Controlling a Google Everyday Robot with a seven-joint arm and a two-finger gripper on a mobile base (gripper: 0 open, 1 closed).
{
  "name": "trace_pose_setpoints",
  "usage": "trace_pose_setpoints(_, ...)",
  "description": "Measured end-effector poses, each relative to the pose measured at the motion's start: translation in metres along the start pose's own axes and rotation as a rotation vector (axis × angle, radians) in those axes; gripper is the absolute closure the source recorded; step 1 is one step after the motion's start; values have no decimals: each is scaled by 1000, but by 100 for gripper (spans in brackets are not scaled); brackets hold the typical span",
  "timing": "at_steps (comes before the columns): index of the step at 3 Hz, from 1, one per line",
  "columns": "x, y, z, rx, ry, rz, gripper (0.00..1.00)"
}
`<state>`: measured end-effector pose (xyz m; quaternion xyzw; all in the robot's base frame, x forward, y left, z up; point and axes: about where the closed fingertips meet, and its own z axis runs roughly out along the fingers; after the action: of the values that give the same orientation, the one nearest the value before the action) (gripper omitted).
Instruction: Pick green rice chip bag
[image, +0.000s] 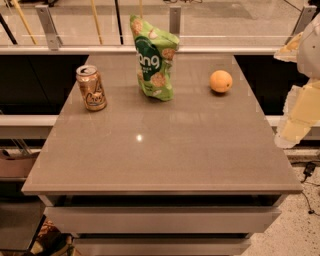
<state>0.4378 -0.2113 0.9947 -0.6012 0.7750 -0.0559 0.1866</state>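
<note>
The green rice chip bag (154, 57) stands upright at the back middle of the grey table (160, 150). It is a crinkled light-green pouch with a dark-green patch, white lettering and tan rice-cake pictures. My gripper (299, 116) shows as pale yellow and white parts at the right edge of the view. It is beyond the table's right side, far from the bag and touching nothing on the table.
A tan drink can (91, 87) stands at the back left of the table. An orange (220, 81) lies at the back right. A glass railing with metal posts (47, 22) runs behind the table. Drawers (160, 217) are below the tabletop.
</note>
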Motion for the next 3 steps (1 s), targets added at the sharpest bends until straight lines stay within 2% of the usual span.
trace_pose_setpoints(2,-1,-2,-3,12,-17,6,0)
trace_pose_setpoints(3,-7,-13,-2,30,-53,57,0)
